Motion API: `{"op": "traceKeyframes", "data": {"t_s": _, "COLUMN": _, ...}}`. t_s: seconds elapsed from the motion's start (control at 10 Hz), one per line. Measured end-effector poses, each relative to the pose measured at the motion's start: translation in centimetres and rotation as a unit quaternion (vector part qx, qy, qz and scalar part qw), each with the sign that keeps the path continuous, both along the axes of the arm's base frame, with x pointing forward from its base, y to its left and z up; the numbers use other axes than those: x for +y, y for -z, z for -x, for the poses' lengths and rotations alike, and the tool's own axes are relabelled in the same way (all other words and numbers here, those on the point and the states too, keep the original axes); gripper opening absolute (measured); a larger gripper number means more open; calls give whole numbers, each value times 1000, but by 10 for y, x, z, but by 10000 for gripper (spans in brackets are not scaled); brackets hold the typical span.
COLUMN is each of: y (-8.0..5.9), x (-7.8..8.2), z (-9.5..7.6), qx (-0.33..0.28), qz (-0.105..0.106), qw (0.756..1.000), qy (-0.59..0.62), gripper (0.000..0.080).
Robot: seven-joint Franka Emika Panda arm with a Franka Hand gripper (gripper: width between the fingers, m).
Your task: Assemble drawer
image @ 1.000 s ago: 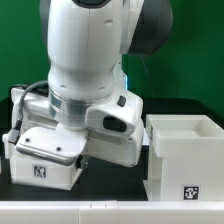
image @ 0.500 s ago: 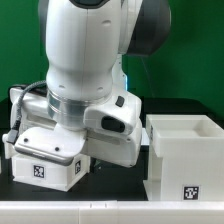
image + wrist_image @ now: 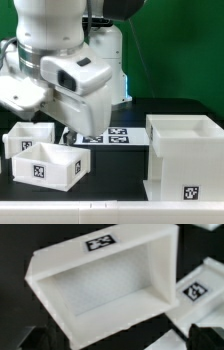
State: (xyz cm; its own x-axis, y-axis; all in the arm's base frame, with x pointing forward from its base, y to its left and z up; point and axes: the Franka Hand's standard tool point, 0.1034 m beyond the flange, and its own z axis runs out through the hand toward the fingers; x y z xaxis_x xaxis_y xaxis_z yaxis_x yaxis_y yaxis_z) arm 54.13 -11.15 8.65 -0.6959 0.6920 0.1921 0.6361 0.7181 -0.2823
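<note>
two dark fingertips [image 3: 36, 339] stand wide apart, gripper [image 3: 120, 336] empty, hanging over an open drawer box [image 3: 105, 283]. it lies straight below, walls skewed to the line between the fingers, so a wrist turn looks due before any pinch. off the arm: front box [image 3: 45, 166] and back box [image 3: 28, 138] at the exterior view's left, big case [image 3: 185, 150] on the exterior view's right.

The arm [image 3: 62, 62] is all chunky glossy white shells with rounded edges, dark grey at the joint [image 3: 122, 8] up top, with a thin dark cable [image 3: 10, 55] along one side. In the wrist view the fingertips [image 3: 35, 338] look black and blurry.
</note>
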Motion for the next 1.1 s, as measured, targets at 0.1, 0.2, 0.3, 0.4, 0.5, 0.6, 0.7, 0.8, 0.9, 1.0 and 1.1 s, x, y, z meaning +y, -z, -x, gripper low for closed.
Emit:
{"op": "traceKeyframes", "data": {"t_s": 0.1, "y": 6, "x": 1, "z": -4, "qx": 4, "qz": -9, "qw": 1000, "qy": -17, "gripper": 649}}
{"op": "traceKeyframes", "data": {"t_s": 0.2, "y": 7, "x": 1, "z": -4, "qx": 0, "qz": 10, "qw": 999, "qy": 37, "gripper": 649}}
{"op": "traceKeyframes", "data": {"t_s": 0.3, "y": 7, "x": 1, "z": -4, "qx": -2, "qz": 22, "qw": 997, "qy": 70, "gripper": 649}}
{"op": "traceKeyframes", "data": {"t_s": 0.4, "y": 7, "x": 0, "z": -4, "qx": -4, "qz": 34, "qw": 994, "qy": 103, "gripper": 649}}
{"op": "traceKeyframes", "data": {"t_s": 0.5, "y": 7, "x": -3, "z": -3, "qx": -8, "qz": 45, "qw": 981, "qy": 187, "gripper": 649}}
{"op": "traceKeyframes", "data": {"t_s": 0.6, "y": 6, "x": -9, "z": -1, "qx": -14, "qz": 58, "qw": 956, "qy": 287, "gripper": 649}}
{"op": "traceKeyframes", "data": {"t_s": 0.7, "y": 7, "x": -9, "z": 3, "qx": -21, "qz": 79, "qw": 922, "qy": 380, "gripper": 649}}
{"op": "traceKeyframes", "data": {"t_s": 0.8, "y": 4, "x": -9, "z": 8, "qx": 2, "qz": 97, "qw": 904, "qy": 417, "gripper": 649}}
{"op": "traceKeyframes", "data": {"t_s": 0.9, "y": -11, "x": -15, "z": -10, "qx": 13, "qz": 103, "qw": 891, "qy": 441, "gripper": 649}}
{"op": "traceKeyframes", "data": {"t_s": 1.0, "y": -7, "x": -16, "z": -21, "qx": -8, "qz": 109, "qw": 874, "qy": 473, "gripper": 649}}
{"op": "traceKeyframes", "data": {"t_s": 1.1, "y": -5, "x": -14, "z": -17, "qx": -4, "qz": 120, "qw": 860, "qy": 496, "gripper": 649}}
